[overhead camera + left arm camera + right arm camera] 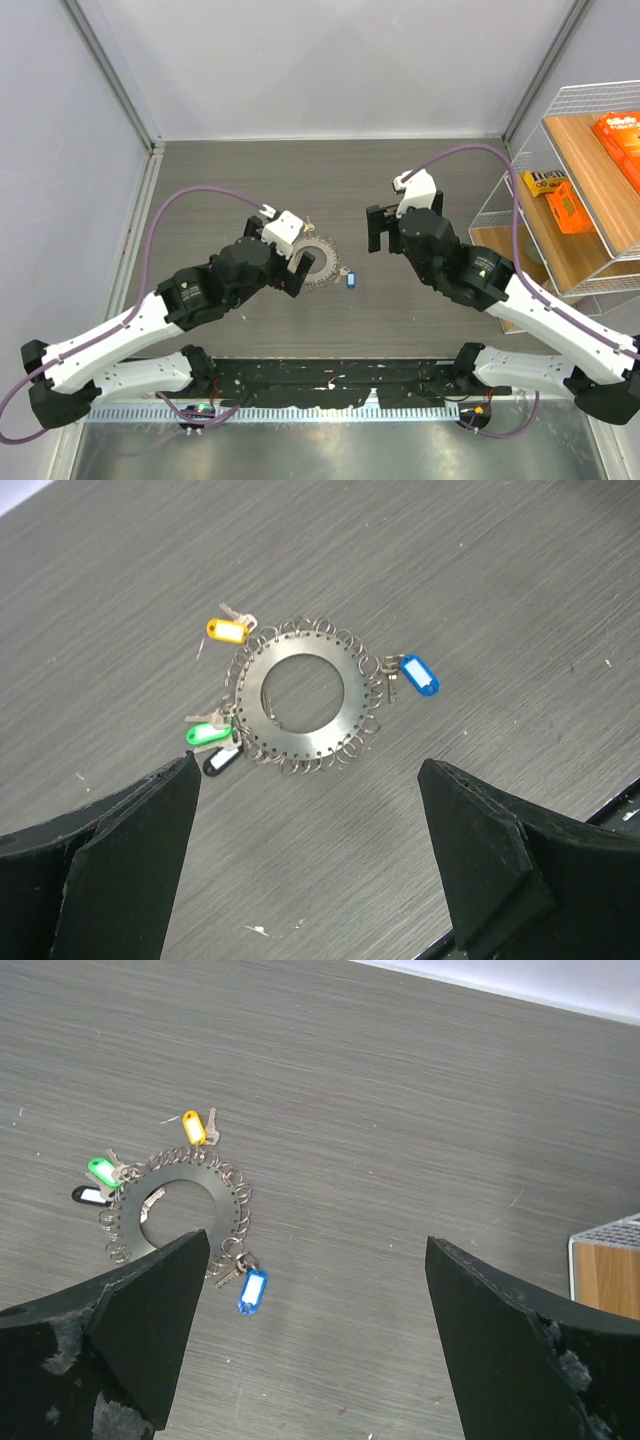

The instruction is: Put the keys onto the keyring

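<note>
Top external: both arms reach inward toward keyring [325,266], jaws wide.

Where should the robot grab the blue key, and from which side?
On the blue key, probably the plastic head, from straight above, pinching its narrow sides. It lies flat, poking outward from the keyring, so that end is free; the thin metal part sits against rim loops.

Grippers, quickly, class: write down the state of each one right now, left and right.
Left gripper: open, jaws spread wide, holding nothing.
Right gripper: open, jaws spread wide, holding nothing.
</note>
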You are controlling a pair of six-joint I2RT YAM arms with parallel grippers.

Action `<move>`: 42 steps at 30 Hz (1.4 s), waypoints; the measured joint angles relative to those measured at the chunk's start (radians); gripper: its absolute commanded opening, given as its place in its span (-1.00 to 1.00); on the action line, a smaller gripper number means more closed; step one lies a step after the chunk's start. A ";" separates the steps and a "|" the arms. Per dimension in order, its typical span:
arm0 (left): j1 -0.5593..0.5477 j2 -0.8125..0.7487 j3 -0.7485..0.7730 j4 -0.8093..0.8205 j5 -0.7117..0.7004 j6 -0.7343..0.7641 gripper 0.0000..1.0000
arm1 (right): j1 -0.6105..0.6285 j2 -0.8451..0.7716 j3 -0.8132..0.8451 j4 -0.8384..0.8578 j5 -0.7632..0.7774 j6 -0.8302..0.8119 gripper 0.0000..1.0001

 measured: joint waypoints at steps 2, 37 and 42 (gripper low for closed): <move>0.000 -0.002 -0.019 0.001 -0.013 -0.016 0.98 | 0.000 -0.015 -0.011 -0.005 0.004 0.018 0.91; 0.000 -0.463 -0.337 -0.058 -0.008 -0.296 0.98 | 0.144 0.478 -0.237 0.304 -0.322 0.081 0.23; 0.000 -0.495 -0.341 -0.082 -0.008 -0.307 0.98 | 0.149 0.544 -0.176 0.330 -0.290 0.111 0.10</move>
